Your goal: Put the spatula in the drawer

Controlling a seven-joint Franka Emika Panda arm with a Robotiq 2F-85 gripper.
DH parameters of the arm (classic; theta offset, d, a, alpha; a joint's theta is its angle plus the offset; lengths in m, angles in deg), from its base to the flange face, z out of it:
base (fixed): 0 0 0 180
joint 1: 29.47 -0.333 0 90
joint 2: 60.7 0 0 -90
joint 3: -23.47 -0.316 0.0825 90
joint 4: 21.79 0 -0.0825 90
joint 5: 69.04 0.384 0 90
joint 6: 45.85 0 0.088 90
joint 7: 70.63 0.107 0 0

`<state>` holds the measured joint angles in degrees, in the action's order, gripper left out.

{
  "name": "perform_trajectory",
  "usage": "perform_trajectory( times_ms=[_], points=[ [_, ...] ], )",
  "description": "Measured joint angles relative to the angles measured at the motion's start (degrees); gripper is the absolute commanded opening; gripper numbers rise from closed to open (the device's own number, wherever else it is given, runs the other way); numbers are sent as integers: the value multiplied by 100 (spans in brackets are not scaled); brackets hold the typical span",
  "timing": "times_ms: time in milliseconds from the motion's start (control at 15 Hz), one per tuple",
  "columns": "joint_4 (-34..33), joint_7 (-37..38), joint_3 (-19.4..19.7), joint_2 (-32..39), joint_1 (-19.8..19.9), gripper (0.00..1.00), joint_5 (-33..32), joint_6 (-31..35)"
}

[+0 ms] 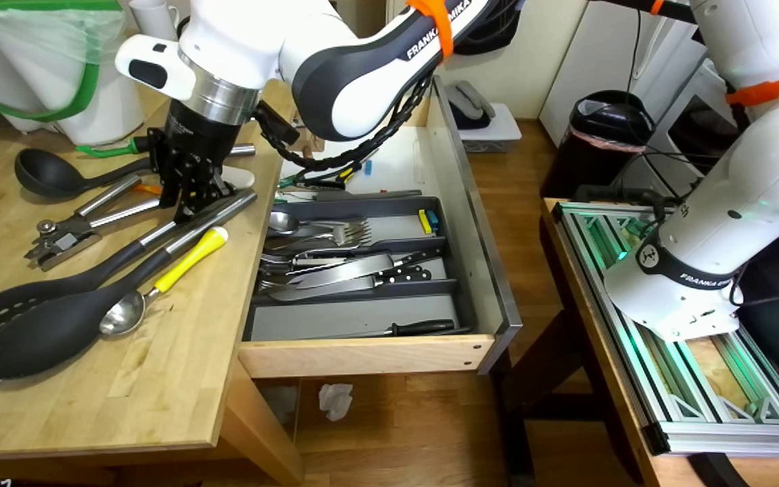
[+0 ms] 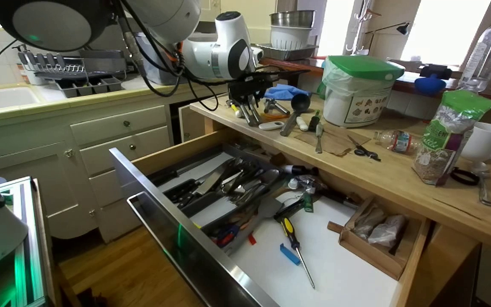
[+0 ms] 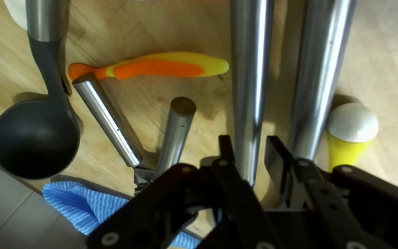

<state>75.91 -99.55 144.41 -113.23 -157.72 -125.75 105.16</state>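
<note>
A black slotted spatula-like utensil [image 1: 17, 311] with a steel handle lies on the wooden table. A black solid spoon [image 1: 51, 331] lies beside it, partly over it. My gripper [image 1: 190, 208] is low over the handles, pointing down. In the wrist view, my gripper [image 3: 245, 138] is partly closed, its fingers on either side of the slotted utensil's handle [image 3: 249, 76], with a gap beside the right finger. The solid spoon's handle [image 3: 323, 76] is outside the right finger. The drawer [image 1: 372, 348] is pulled open below the table edge; it also shows in an exterior view [image 2: 143, 164].
A yellow-handled scoop [image 1: 193, 260], a garlic press [image 1: 68, 233], a black ladle [image 1: 51, 172] and an orange-yellow tool [image 3: 164, 65] lie close by. The drawer holds a cutlery tray [image 1: 356, 287], a grey flat turner [image 2: 269, 207] and a screwdriver [image 2: 290, 232]. A bin [image 2: 352, 102] stands behind.
</note>
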Motion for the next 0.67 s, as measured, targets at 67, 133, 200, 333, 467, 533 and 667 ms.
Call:
perform_trajectory(
  times_ms=[67, 133, 200, 333, 467, 533, 667],
  points=[
    [-12, 29, 0, -40, -5, 31, -42, 0],
    [-23, 52, 0, -81, -7, 32, -84, -1],
    [-29, 69, 0, -117, -7, 35, -125, -1],
    [-41, 100, 0, -184, -6, 37, -224, -1],
    [-60, 118, 1, -247, -6, 36, -310, -1],
    [-78, 126, -4, -273, -6, 35, -348, -1],
    [-116, 137, -10, -310, -6, 21, -416, -1]
  ],
)
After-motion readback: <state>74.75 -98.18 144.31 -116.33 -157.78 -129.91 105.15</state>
